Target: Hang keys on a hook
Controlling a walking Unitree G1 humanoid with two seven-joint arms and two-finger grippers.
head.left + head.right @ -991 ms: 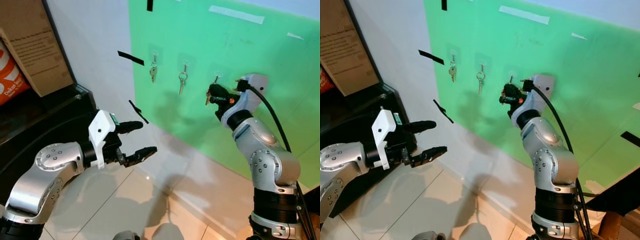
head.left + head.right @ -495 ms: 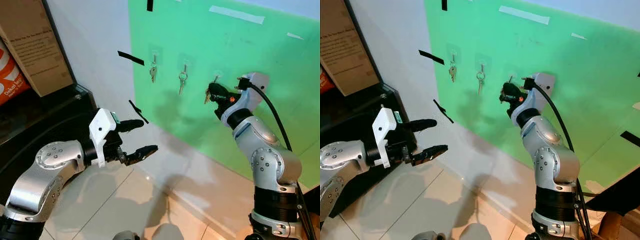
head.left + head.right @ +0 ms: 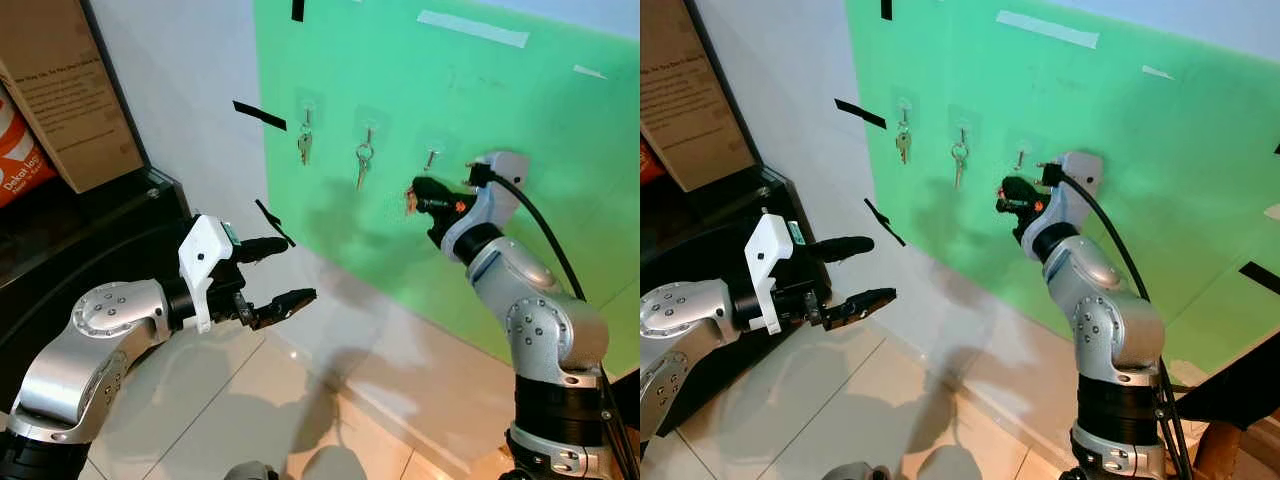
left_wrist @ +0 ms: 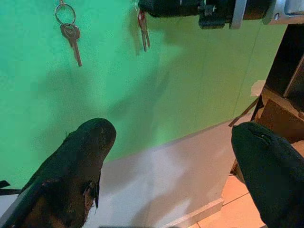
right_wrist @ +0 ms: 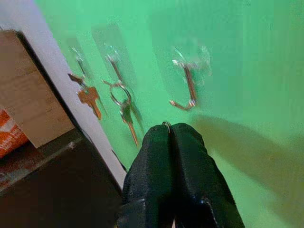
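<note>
Your right pincer (image 3: 413,196) is clamped on the keys (image 3: 409,201), holding them against the green wall (image 3: 560,110) just below the empty hook (image 3: 431,157). Your left pincer (image 3: 285,272) hovers spread wide, well apart.

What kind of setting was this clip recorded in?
Likely an indoor test corner rather than a lived-in hallway: a green sheet taped to a white wall carries a row of stick-on hooks, two with keys, above a tiled floor, with a cardboard box nearby.
</note>
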